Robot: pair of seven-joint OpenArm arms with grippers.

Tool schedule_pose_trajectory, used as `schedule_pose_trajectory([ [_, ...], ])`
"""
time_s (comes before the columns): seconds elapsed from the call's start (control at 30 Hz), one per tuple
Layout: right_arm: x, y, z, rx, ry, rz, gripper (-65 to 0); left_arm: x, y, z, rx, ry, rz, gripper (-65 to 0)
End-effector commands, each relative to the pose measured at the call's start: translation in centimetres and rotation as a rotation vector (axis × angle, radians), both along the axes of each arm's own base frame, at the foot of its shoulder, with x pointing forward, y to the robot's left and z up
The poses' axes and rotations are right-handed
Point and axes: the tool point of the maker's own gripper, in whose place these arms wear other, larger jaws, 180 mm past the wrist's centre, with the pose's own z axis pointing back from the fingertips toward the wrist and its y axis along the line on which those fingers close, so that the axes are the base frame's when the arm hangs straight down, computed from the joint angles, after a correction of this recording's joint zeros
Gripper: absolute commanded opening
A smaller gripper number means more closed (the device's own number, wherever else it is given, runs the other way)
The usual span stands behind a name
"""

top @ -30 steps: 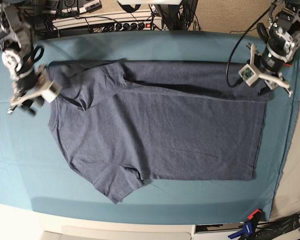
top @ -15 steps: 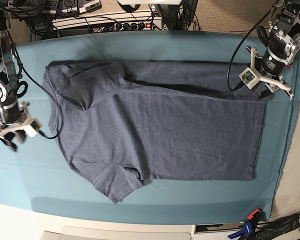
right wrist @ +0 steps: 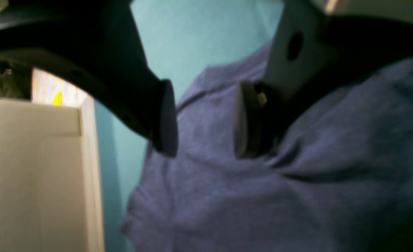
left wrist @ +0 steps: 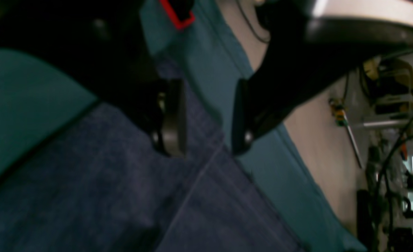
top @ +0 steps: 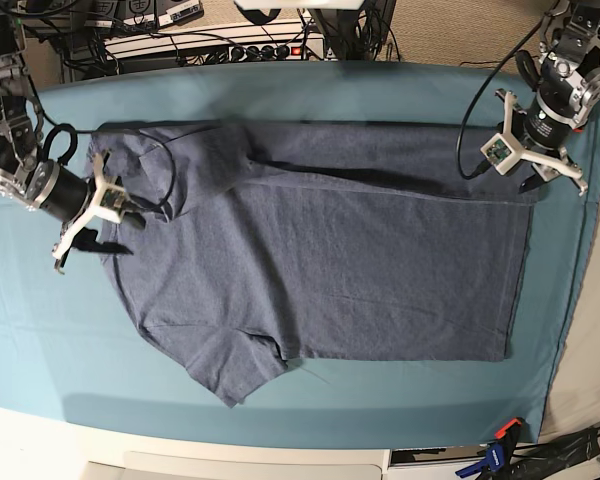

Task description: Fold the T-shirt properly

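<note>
While the T-shirt [top: 320,270] lies spread on the teal table cloth [top: 310,90], its far long edge folded inward, both grippers stand with jaws parted and nothing between them. Right gripper [top: 110,215] hovers over the collar end; left gripper [top: 545,175] hovers at the far hem corner. One sleeve [top: 235,370] points toward the near edge.

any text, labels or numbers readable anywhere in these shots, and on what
None can be read.
T-shirt: only plain blue fabric shows, no lettering on the visible side.
Equipment behind the table: any markings are too small to read.
Both wrist views are too blurred to show any text.
</note>
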Motion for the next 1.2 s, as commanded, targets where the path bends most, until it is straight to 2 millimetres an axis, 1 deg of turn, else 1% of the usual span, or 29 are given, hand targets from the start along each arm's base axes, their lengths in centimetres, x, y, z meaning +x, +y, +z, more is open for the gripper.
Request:
schedule_pose_trajectory([
  [0.0, 0.1, 0.2, 1.4, -0.009, -0.032, 0.02, -38.0, 0.2, 0.2, 0.6, 0.01, -0.02, -0.01, -41.5],
  [0.07, -1.3, 1.0, 0.8, -0.037, -0.008, 0.037, -38.0, -0.4, 0.2, 0.0, 0.012, 0.002, -0.01, -41.5],
  [0.17, -4.0, 2.6, -0.2, -0.078, 0.032, 0.071, -38.0, -1.3, 0.3, -0.5, 0.014, 0.028, -0.011, -41.5],
  [0.23, -5.8, 3.2, -1.0, -0.132, 0.052, 0.094, -38.0, -2.0, 0.3, -1.0, 0.015, 0.047, -0.011, -41.5],
  [0.43, -10.1, 2.4, -4.2, -0.256, 0.15, 0.117, -38.0, -4.2, -0.2, -2.4, 0.015, 0.131, -0.045, -41.5],
  [0.5, -11.2, 1.9, -5.0, -0.298, 0.17, 0.127, -38.0, -4.3, -0.3, -2.5, 0.009, 0.136, -0.048, -41.5],
  [0.6, -11.6, 0.6, -5.6, -0.397, 0.167, 0.13, -38.0, -4.3, -0.3, -2.4, 0.007, 0.132, -0.052, -41.5],
  [0.7, -11.5, -2.2, -6.6, -0.495, 0.188, 0.068, -38.0, -4.4, -0.4, -2.5, 0.009, 0.143, -0.06, -41.5],
  [0.77, -11.8, -3.7, -7.5, -0.516, 0.225, 0.021, -37.9, -4.7, -0.6, -2.7, 0.008, 0.158, -0.075, -41.5],
  [0.8, -12.0, -4.1, -7.9, -0.512, 0.244, 0.001, -37.9, -4.7, -0.7, -2.8, 0.008, 0.162, -0.078, -41.5],
  [0.9, -12.5, -4.8, -8.7, -0.5, 0.282, -0.028, -37.9, -4.7, -0.7, -2.8, 0.007, 0.164, -0.083, -41.5],
  [1.0, -12.6, -5.6, -8.9, -0.521, 0.294, -0.048, -37.9, -4.7, -0.7, -2.7, 0.007, 0.162, -0.083, -41.5],
  [1.17, -12.5, -5.8, -8.9, -0.528, 0.29, -0.054, -37.9, -4.7, -0.8, -2.8, 0.001, 0.163, -0.08, -41.5],
])
